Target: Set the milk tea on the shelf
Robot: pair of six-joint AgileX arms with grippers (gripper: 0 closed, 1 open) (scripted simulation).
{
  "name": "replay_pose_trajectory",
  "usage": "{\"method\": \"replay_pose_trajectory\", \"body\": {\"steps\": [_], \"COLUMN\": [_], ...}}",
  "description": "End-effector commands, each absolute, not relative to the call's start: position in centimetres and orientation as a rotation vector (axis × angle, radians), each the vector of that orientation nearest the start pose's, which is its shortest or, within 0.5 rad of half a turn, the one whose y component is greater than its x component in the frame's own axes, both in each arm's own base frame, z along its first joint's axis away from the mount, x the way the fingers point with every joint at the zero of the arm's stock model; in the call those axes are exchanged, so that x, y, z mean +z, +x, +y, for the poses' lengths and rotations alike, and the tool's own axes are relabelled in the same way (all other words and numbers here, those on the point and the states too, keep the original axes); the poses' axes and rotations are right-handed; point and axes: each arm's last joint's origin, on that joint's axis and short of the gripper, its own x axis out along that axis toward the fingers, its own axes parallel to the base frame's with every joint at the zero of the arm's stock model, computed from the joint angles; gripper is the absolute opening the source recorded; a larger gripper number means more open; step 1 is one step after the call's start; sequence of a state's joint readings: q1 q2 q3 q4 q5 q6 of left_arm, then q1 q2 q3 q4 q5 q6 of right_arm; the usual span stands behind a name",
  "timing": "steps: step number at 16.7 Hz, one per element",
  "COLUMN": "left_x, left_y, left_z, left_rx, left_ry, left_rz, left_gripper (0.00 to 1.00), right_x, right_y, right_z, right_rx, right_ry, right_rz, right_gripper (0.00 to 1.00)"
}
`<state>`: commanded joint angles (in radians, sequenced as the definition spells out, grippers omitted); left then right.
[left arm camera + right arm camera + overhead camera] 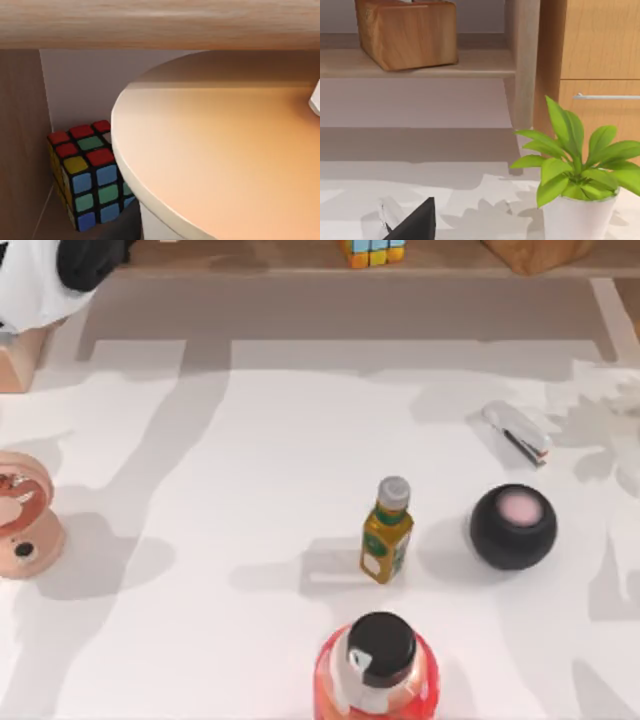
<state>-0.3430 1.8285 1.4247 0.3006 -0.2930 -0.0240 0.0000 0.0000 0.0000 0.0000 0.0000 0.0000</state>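
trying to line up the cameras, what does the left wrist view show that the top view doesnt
Left wrist view alone: the milk tea's peach top, close up beneath the shelf plank. Top view alone: the white table carrying a small yellow-green bottle, a red bottle, a black ball and a stapler. Both share the colourful puzzle cube and the shelf.

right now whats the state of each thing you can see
milk tea: lid seen close up in the left wrist view, beside the cube, under a wooden plank
shelf: holds the rubik's cube and a wooden block
yellow-green bottle: upright, grey cap on
red bottle: upright, black cap on
black ball: resting on the table
stapler: lying closed
potted plant: upright
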Motion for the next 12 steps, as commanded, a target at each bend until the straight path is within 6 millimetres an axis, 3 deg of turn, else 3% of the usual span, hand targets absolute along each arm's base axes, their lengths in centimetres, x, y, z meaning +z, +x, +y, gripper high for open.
{"method": "replay_pose_trajectory", "body": {"steps": [3,8,12], "left_x": [29.7,27.4,27.5], "left_y": [41.2,40.0,41.1], "left_z": [-13.7,-15.9,-14.8], "left_rx": [-0.038,-0.123,-0.093], "left_ry": [-0.008,-0.008,-0.007], "left_rz": [0.134,0.217,0.189], "left_gripper": [0.00,0.00,0.00], "right_x": [16.0,16.0,16.0], "right_y": [10.6,10.6,10.6], "right_z": [-0.1,-0.1,-0.1], "right_rx": [0.000,0.000,0.000], "right_ry": [0.000,0.000,0.000], "right_rz": [0.000,0.000,0.000], "right_gripper": [1.00,1.00,1.00]}}
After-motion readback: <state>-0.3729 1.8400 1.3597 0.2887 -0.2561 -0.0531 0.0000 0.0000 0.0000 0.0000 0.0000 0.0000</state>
